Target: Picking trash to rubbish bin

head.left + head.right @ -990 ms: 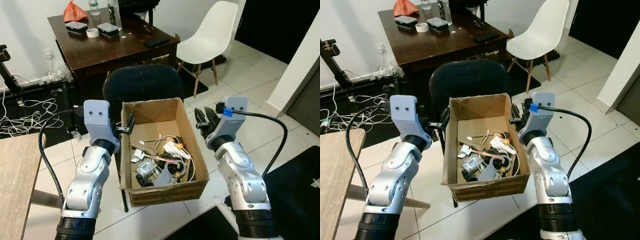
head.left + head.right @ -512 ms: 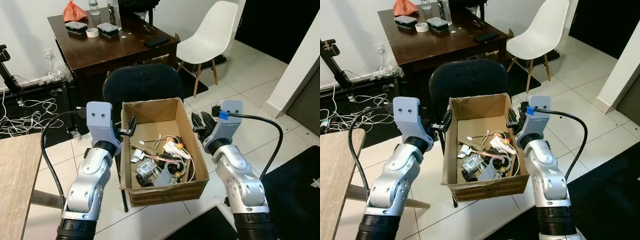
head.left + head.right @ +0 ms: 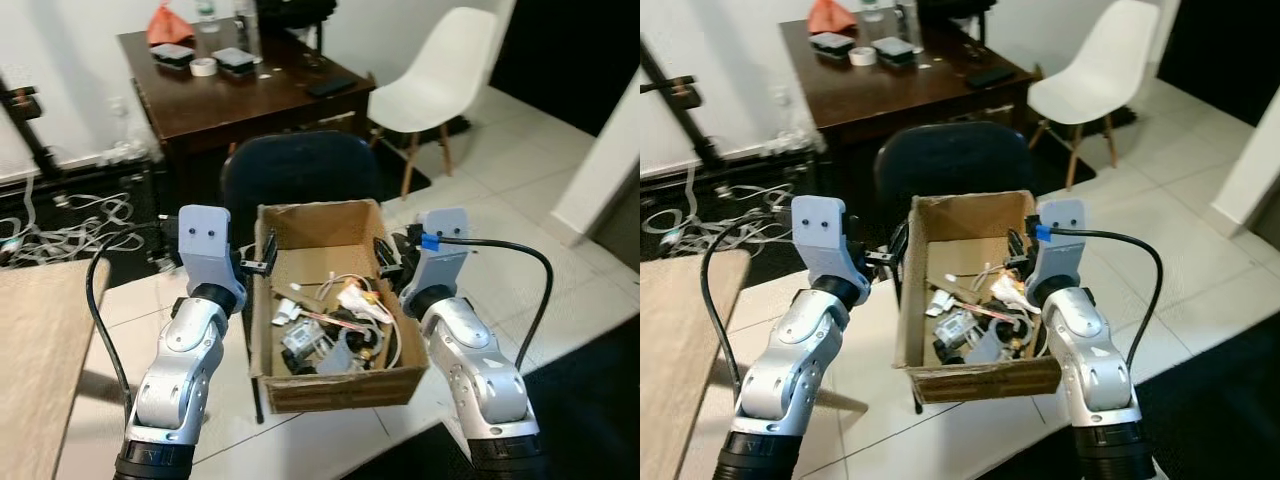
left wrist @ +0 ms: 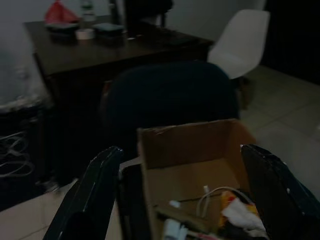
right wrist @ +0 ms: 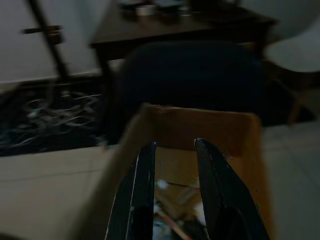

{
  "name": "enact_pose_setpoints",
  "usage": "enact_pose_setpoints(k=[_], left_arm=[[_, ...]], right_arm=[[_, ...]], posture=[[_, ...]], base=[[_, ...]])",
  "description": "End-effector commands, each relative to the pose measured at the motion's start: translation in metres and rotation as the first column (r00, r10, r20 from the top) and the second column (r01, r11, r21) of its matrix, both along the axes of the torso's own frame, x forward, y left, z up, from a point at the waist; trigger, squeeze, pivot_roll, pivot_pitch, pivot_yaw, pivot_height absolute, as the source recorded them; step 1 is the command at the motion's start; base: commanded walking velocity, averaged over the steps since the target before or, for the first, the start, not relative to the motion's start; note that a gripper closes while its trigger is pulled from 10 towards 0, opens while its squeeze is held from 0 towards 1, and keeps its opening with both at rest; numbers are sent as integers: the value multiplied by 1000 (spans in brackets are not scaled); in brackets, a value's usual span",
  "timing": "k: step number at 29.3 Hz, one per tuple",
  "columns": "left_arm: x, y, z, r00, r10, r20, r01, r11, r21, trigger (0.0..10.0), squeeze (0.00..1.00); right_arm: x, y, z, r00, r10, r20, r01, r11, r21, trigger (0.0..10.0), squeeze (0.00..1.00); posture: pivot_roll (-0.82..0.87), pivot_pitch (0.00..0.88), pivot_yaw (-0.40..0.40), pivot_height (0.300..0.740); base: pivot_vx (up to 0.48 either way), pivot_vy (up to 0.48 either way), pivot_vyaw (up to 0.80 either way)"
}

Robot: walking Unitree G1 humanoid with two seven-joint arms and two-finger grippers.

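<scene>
An open cardboard box (image 3: 335, 385) rests on a black chair (image 3: 300, 170) right before me. It holds mixed trash (image 3: 335, 320): white wires, crumpled paper and grey bits. My left gripper (image 3: 262, 262) is at the box's left wall, open wide; in the left wrist view its fingers (image 4: 92, 200) spread either side of the box. My right gripper (image 3: 388, 260) is at the right wall's rim. In the right wrist view its fingers (image 5: 142, 195) stand a little apart over the box's inside, with nothing between them.
A dark wooden table (image 3: 260, 90) with small items stands behind the chair, and a white chair (image 3: 450, 70) is at the back right. Cables (image 3: 70, 215) lie on the floor at the left. A light wooden tabletop (image 3: 40, 350) is near my left side.
The camera has shifted slightly and blurred. My right gripper has moved left, from outside the box to its right rim. The left gripper has edged closer to the left wall.
</scene>
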State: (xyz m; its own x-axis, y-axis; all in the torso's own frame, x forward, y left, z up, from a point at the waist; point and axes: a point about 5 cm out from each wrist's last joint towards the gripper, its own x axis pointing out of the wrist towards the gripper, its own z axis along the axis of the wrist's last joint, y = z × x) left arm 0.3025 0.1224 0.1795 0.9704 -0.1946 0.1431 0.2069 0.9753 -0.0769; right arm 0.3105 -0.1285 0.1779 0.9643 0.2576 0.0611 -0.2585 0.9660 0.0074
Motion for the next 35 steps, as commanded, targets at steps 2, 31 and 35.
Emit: enact_pose_setpoints(k=[2,31,35], left_arm=[[-3,1,-2,1000,-1,-12,1,1000,3,10000,0],[-6,1,-4,1000,-7,-20,7,1000,14,10000,0],[-6,0,-3,1000,-10,-20,10,1000,14,10000,0]], right_arm=[[-1,3,3,1000,15,5,-15,1000,-9,10000,0],[-2,4,1,1000,19,-7,-19,999,-33,10000,0],[-2,4,0,1000,19,-10,-19,999,-33,10000,0]], posture=[[-13,66,52,740],[-7,71,49,740],[-7,71,49,740]], base=[[0,0,800],[0,0,800],[0,0,800]])
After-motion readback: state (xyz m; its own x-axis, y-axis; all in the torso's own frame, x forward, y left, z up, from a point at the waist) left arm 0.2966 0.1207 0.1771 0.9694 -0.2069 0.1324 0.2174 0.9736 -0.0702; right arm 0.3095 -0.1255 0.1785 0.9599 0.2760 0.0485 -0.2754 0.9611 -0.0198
